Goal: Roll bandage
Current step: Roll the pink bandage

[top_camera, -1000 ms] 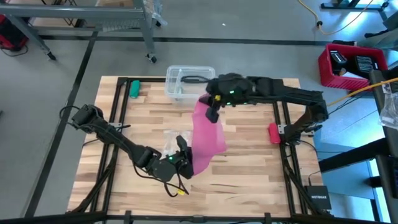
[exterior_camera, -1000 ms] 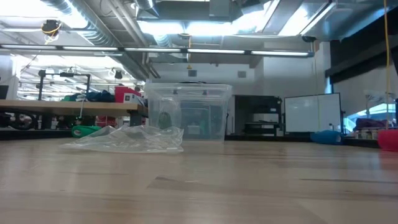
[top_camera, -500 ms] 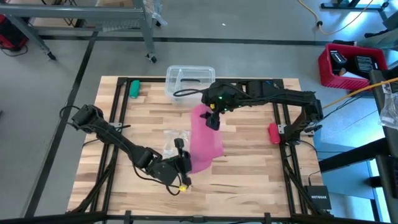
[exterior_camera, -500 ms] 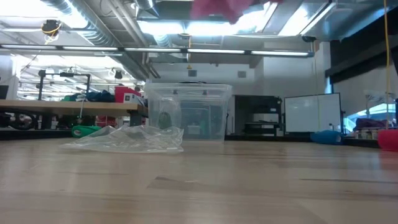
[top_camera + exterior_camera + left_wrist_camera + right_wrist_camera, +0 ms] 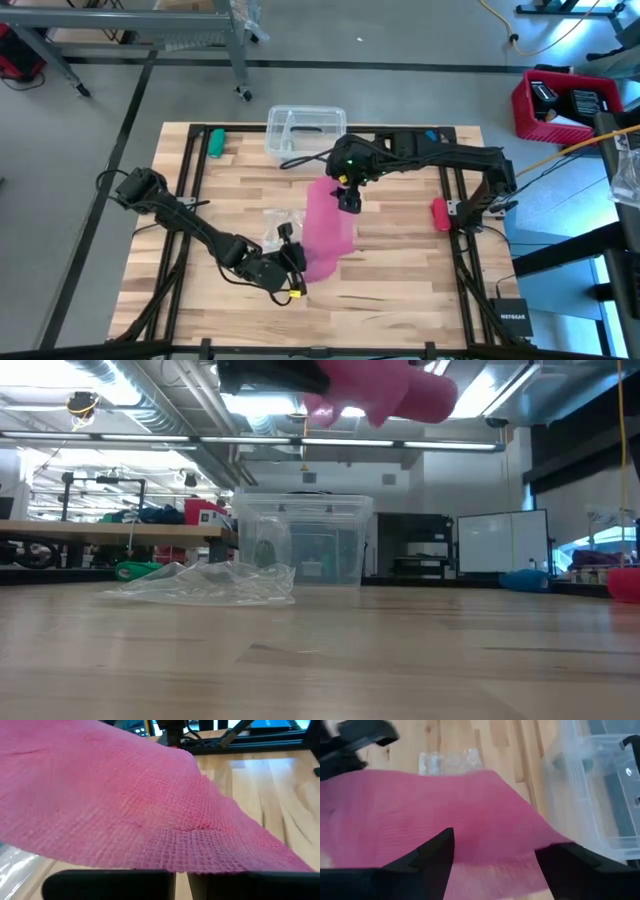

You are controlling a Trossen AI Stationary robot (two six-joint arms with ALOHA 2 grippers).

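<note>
The bandage (image 5: 328, 228) is showing as a broad sheet of soft pink fabric, spread out rather than rolled, and is stretching over the middle of the wooden table (image 5: 400, 290) between the two arms. From above it is running from the right gripper (image 5: 347, 200) down toward the left gripper (image 5: 293, 268). The left wrist view is revealing what the overhead one cannot: an open mesh weave, fine squares across the cloth (image 5: 150, 815), with its lower edge lying right at that gripper's fingers, which are pressed together on it. The right wrist view is showing the right gripper's fingers (image 5: 432, 855) standing wide apart with the pink cloth (image 5: 420, 815) lying just beyond them; whether they are touching it I cannot tell. It is also catching the clear plastic bin (image 5: 600, 785) and the crumpled clear wrapper (image 5: 447, 761). The low view is showing only a pink fold (image 5: 385, 390) hanging high above the tabletop.
</note>
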